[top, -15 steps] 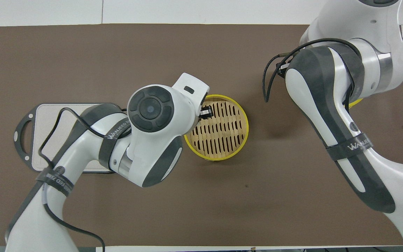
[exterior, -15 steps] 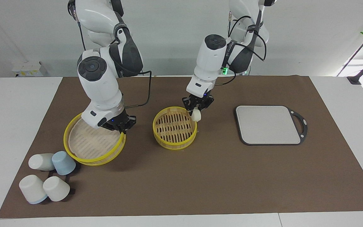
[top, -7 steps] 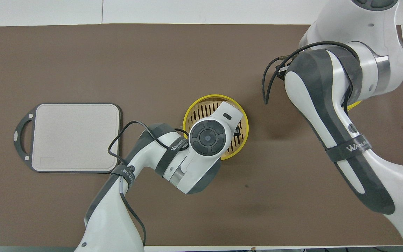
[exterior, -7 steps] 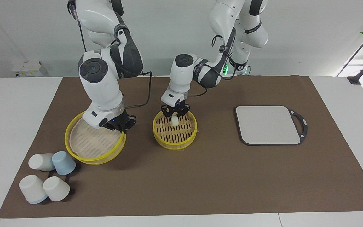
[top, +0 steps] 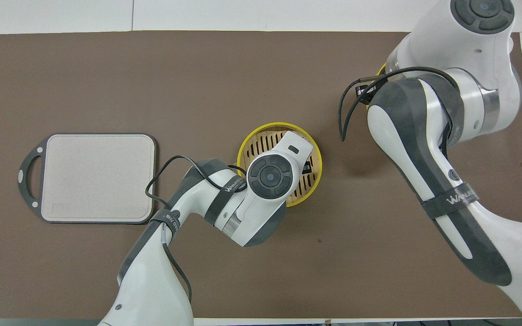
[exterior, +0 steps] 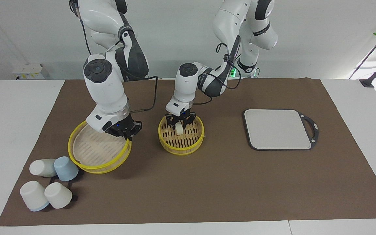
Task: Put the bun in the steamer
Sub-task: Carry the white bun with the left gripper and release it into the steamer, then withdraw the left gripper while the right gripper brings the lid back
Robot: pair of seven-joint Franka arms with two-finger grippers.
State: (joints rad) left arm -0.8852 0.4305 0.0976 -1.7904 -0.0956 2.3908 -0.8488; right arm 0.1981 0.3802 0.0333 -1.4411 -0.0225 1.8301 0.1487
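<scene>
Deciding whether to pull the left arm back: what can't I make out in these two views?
- bun: overhead view, hidden beneath the left arm's wrist; only the facing view shows it, inside the steamer.
- Whether the bun rests on the slats: facing view, the left gripper crowds it.
- right gripper and lid: overhead view, covered by the right arm.
</scene>
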